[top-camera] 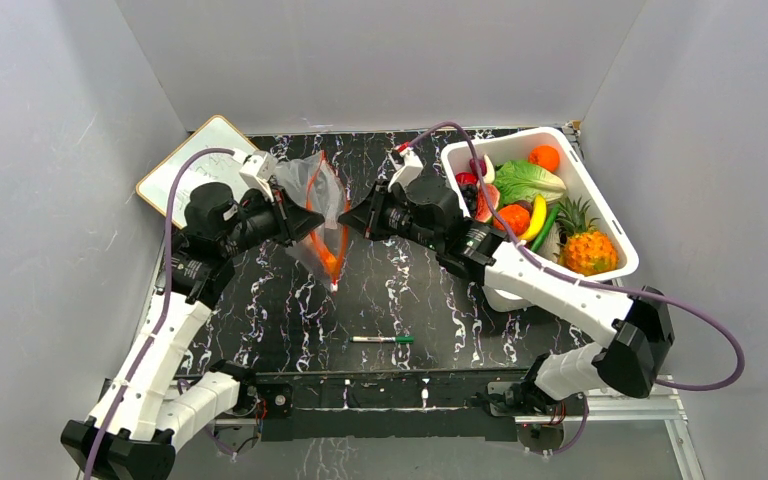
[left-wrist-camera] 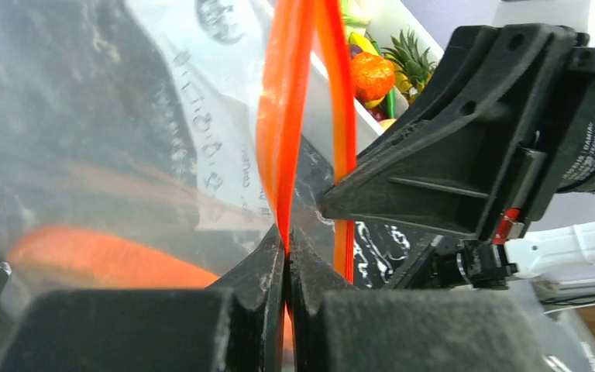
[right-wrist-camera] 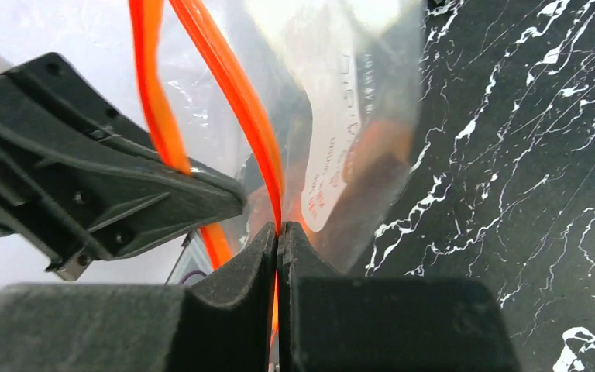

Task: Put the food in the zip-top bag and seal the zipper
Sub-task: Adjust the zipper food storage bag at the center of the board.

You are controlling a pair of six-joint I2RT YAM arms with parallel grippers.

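bag mouth held apart, one carrot in, seal not done

the bag (top-camera: 310,190) is held up at the upper centre of the top view, between the two arms. whether its lower corner touches the desk (top-camera: 420,300) cannot be told. the left gripper (left-wrist-camera: 287,242) is pressed together on one lip of the zipper (left-wrist-camera: 279,116). the right gripper (right-wrist-camera: 277,232) is pressed together on the opposite lip. the two orange strips stand apart in a narrow v, so the mouth is open, not sealed.

done: a carrot (left-wrist-camera: 108,260) lies inside the bag, toward its lower end. the crinkled film hides whether any smaller piece is in with it.

left: the other food (top-camera: 588,250) sits in the tub (top-camera: 607,200) at upper right, well apart from the bag. it includes a pineapple, a banana, a leafy green and round orange and red pieces.

judgement: loading is at an early stage. both grippers are taken up with the lips, so one would have to let go to fetch more. closing the zipper is not yet begun. a marker (top-camera: 382,340) lies on the desk at lower centre and is no part of the job.
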